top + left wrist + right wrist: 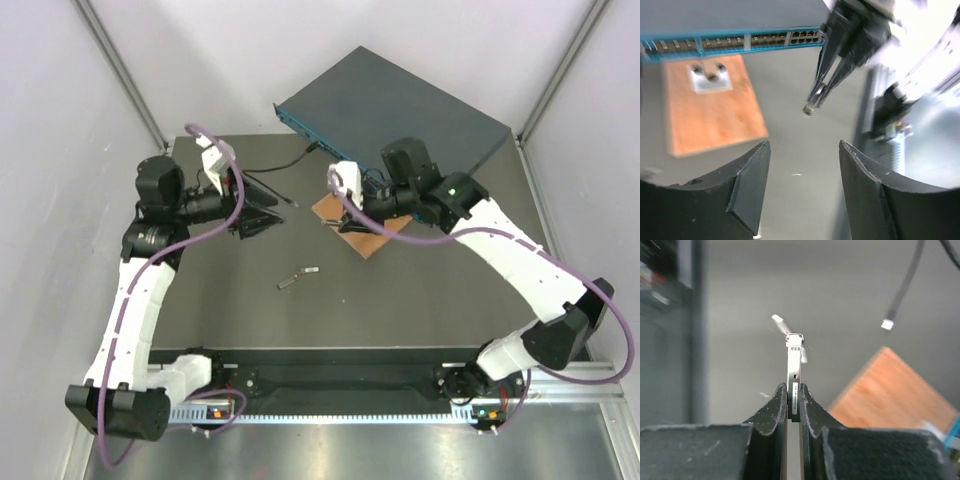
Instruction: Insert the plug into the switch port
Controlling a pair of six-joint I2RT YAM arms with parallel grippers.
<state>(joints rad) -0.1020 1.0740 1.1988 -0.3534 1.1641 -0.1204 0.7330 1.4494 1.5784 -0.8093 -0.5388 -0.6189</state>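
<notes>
The switch [400, 110] lies at the back of the table, and its teal face with rows of ports [730, 42] fills the top of the left wrist view. A thin black cable [290, 160] runs from it and ends in the pale plug [293, 203], which lies free on the table [888, 324]. My left gripper [272, 213] stands just left of the plug, open and empty [804, 145]. My right gripper [335, 222] hovers over the wooden board's left edge. It is shut [794, 387] on a slim grey metal piece [794, 365] with no cable.
The brown wooden board [365, 235] lies in front of the switch and carries a small pale fixture [710, 77]. A loose grey piece [298, 277] lies mid-table. The right gripper's fingers [835, 65] hang close ahead of my left jaws.
</notes>
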